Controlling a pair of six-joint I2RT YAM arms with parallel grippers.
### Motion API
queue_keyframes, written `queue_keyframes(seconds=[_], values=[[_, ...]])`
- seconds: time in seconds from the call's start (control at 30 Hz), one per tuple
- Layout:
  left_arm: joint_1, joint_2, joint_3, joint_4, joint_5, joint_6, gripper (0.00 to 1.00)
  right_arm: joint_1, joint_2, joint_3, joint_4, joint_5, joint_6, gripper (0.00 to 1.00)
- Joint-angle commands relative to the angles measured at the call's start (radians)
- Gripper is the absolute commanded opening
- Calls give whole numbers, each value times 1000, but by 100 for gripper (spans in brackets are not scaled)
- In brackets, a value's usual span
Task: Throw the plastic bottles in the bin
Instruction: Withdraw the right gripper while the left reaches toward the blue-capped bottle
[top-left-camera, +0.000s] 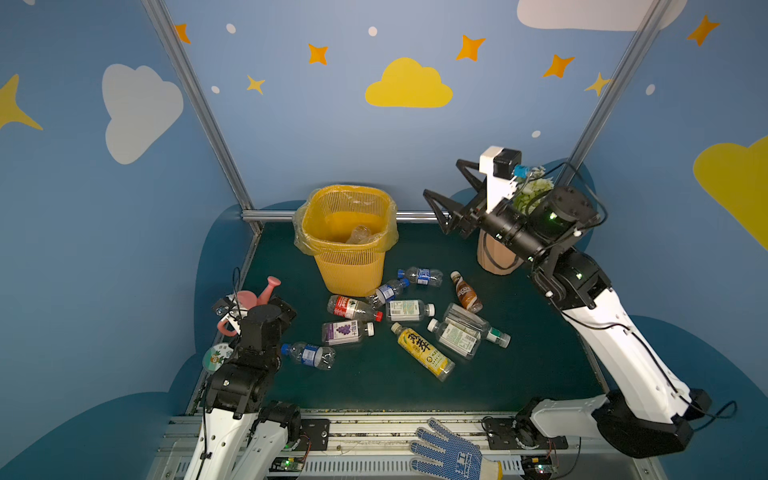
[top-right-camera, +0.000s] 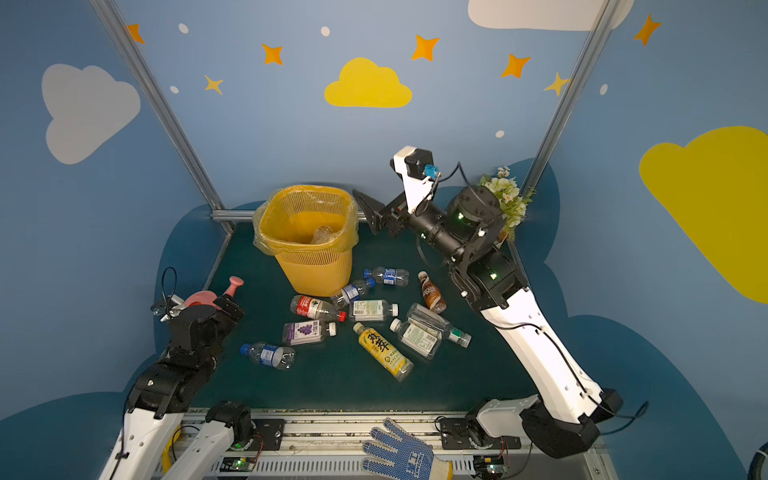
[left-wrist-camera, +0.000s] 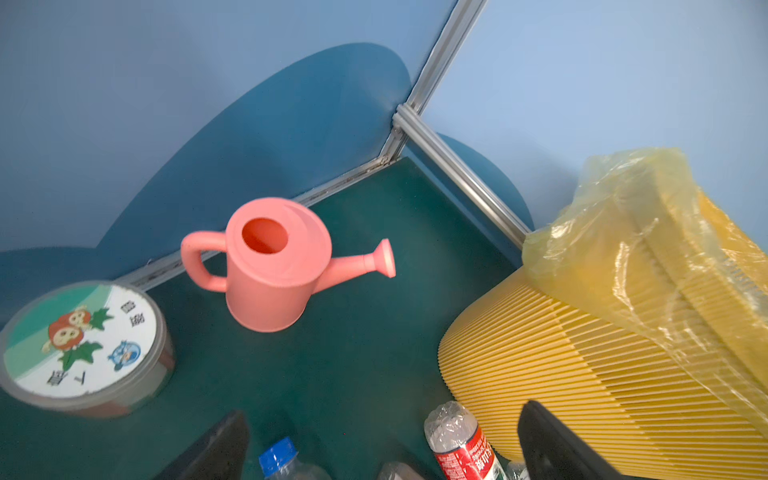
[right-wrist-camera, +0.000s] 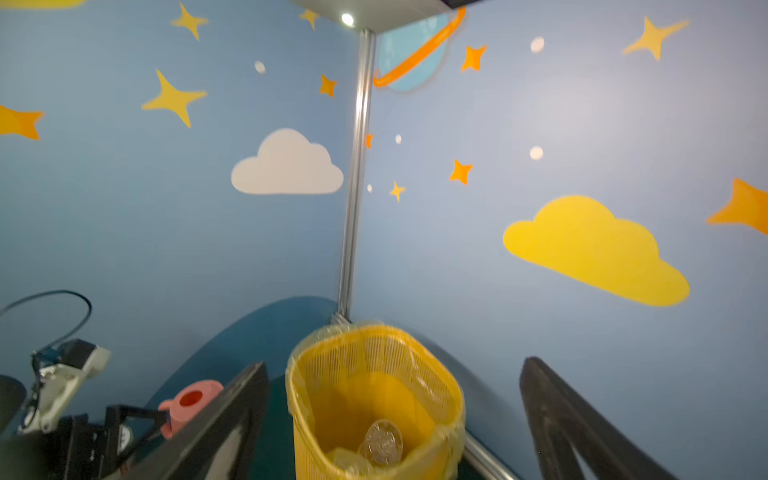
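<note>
The yellow mesh bin (top-left-camera: 348, 257) (top-right-camera: 309, 249) stands at the back of the green table, with clear plastic bottles (top-left-camera: 358, 235) (right-wrist-camera: 383, 441) lying inside. Several more bottles lie in front of it, among them a red-labelled one (top-left-camera: 353, 308), a purple one (top-left-camera: 347, 332), a yellow one (top-left-camera: 422, 349) and a brown one (top-left-camera: 466, 292). My right gripper (top-left-camera: 442, 178) (right-wrist-camera: 395, 363) hangs open and empty, raised to the right of the bin's rim. My left gripper (left-wrist-camera: 382, 424) is open low at the front left, over a blue-capped bottle (left-wrist-camera: 278, 459) and the red-labelled bottle (left-wrist-camera: 459, 444).
A pink watering can (top-left-camera: 259, 293) (left-wrist-camera: 270, 266) and a round lidded tub (top-left-camera: 217, 357) (left-wrist-camera: 83, 345) sit by the left wall. A peach flower pot (top-left-camera: 496, 259) stands behind my right arm. A dotted glove (top-left-camera: 446, 451) lies on the front rail.
</note>
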Motion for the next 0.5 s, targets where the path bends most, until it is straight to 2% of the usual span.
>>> queue_keyframes(seconds=[0.0, 0.17, 0.47], values=[[-16, -11, -8, -127, 16, -165, 100, -24, -22, -207, 20, 108, 30, 93], [-67, 1, -78, -176, 82, -347, 100, -75, -113, -413, -7, 154, 107, 93], [-252, 49, -204, -165, 52, -577, 100, -157, -216, -683, -73, 218, 262, 95]])
